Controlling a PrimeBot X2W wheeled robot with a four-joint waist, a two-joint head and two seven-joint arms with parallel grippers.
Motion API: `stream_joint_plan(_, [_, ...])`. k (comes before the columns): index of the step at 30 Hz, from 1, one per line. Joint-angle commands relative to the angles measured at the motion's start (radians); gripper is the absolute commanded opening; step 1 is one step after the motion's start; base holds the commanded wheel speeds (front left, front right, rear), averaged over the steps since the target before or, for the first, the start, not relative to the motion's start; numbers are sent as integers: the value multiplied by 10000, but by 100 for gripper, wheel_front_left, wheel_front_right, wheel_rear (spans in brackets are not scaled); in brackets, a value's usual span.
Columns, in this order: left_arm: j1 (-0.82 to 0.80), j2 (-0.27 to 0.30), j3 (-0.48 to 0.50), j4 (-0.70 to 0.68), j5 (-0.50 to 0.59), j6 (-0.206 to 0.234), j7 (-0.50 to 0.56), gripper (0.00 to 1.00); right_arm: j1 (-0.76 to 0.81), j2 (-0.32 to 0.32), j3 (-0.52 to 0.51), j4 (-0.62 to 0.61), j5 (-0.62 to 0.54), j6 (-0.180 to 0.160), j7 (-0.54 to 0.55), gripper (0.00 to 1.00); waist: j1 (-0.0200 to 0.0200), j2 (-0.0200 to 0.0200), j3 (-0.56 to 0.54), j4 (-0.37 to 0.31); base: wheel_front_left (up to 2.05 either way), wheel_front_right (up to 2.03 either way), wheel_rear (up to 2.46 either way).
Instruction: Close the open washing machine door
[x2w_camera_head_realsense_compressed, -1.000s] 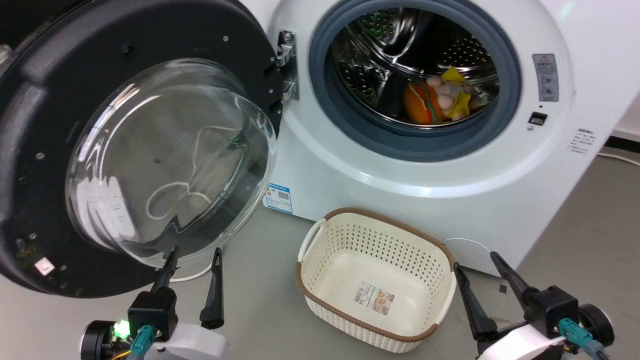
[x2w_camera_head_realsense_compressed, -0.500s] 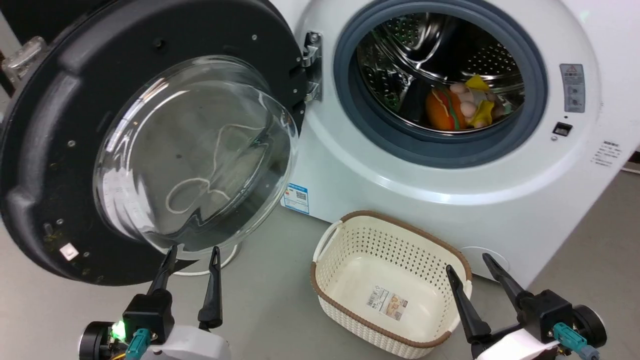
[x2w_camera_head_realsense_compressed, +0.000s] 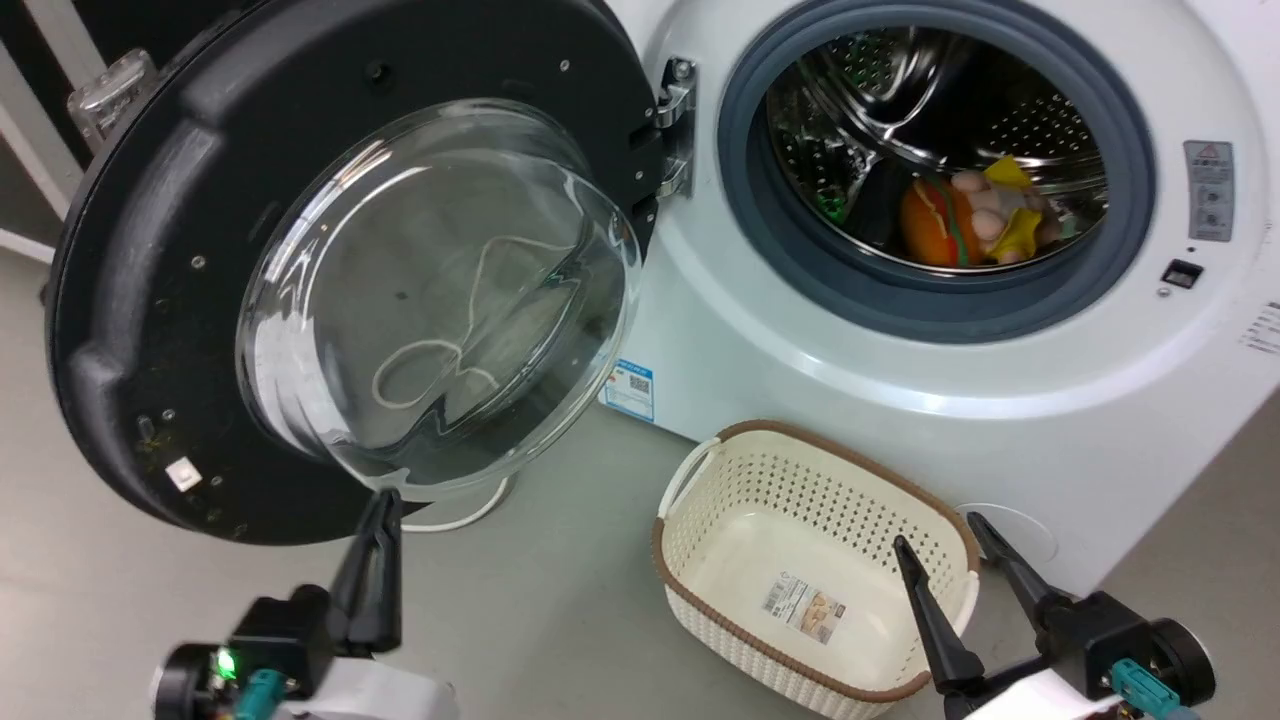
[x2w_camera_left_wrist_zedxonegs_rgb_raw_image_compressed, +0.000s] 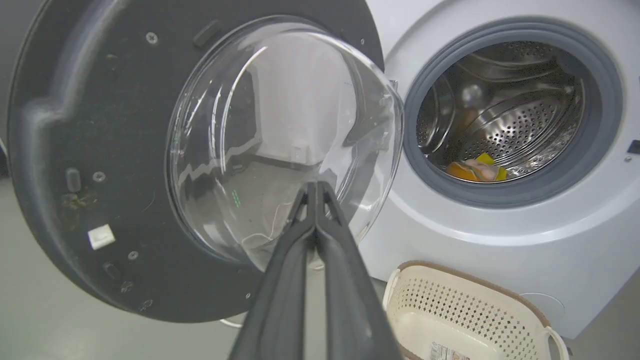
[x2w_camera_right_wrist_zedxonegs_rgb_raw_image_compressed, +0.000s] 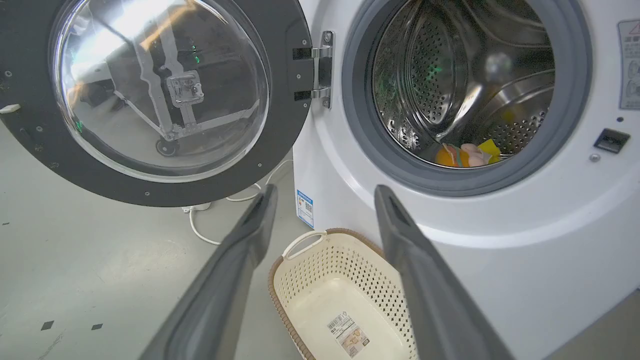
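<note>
The washing machine door (x2w_camera_head_realsense_compressed: 150, 300) hangs wide open on its hinge (x2w_camera_head_realsense_compressed: 677, 125) to the left of the drum opening, its black inner rim and bulging glass bowl (x2w_camera_head_realsense_compressed: 440, 290) facing me; the same door (x2w_camera_left_wrist_zedxonegs_rgb_raw_image_compressed: 100, 150) (x2w_camera_right_wrist_zedxonegs_rgb_raw_image_compressed: 160, 95) appears in both wrist views. My left gripper (x2w_camera_head_realsense_compressed: 385, 500) is shut with nothing in it, its tips just below the bowl's lower edge; in its own view the closed gripper (x2w_camera_left_wrist_zedxonegs_rgb_raw_image_compressed: 316, 186) points at the glass. My right gripper (x2w_camera_head_realsense_compressed: 935, 530) stands open over the basket's right side, seen spread wide as gripper (x2w_camera_right_wrist_zedxonegs_rgb_raw_image_compressed: 325, 192).
A cream plastic basket (x2w_camera_head_realsense_compressed: 700, 480) with a brown rim sits on the grey floor before the white machine (x2w_camera_head_realsense_compressed: 1000, 420). Orange and yellow soft toys (x2w_camera_head_realsense_compressed: 965, 220) lie in the steel drum. A white cable (x2w_camera_head_realsense_compressed: 450, 520) runs on the floor under the door.
The left gripper's fingers have closed together. The head camera has shifted, so the whole scene sits further right in the picture; the door's own angle looks unchanged.
</note>
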Motion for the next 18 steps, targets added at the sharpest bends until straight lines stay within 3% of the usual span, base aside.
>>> stream_joint_plan(1, [-85, 15, 104, -294, -52, -99, -113, 0, 153, -22, -27, -5, -9, 3, -112, 100, 0, 0, 73, 96, 0, 0, 0])
stream_joint_plan(7, [-618, 178, 1149, -1418, -405, -250, -239, 0, 272, -49, -114, -146, -162, 4, -237, 100, 0, 0, 373, 164, 0, 0, 0])
stream_joint_plan(13, [-1437, 849, 2577, -1726, -1020, -394, -364, 0, 177, -180, -38, -233, -187, 4, -363, 100, 0, 0, 787, 2, 0, 0, 0])
stream_joint_plan(16, [-2188, 1067, 3513, -1362, -2103, -413, -414, 0, 109, -297, 49, -229, -167, 4, -425, 100, 0, 0, 944, -77, 0, 0, 0])
stream_joint_plan(18, [-2940, 1082, 4347, -809, -3450, -254, -90, 0, 48, -355, 61, -225, -129, 4, -467, 100, 0, 0, 1044, -129, 0, 0, 0])
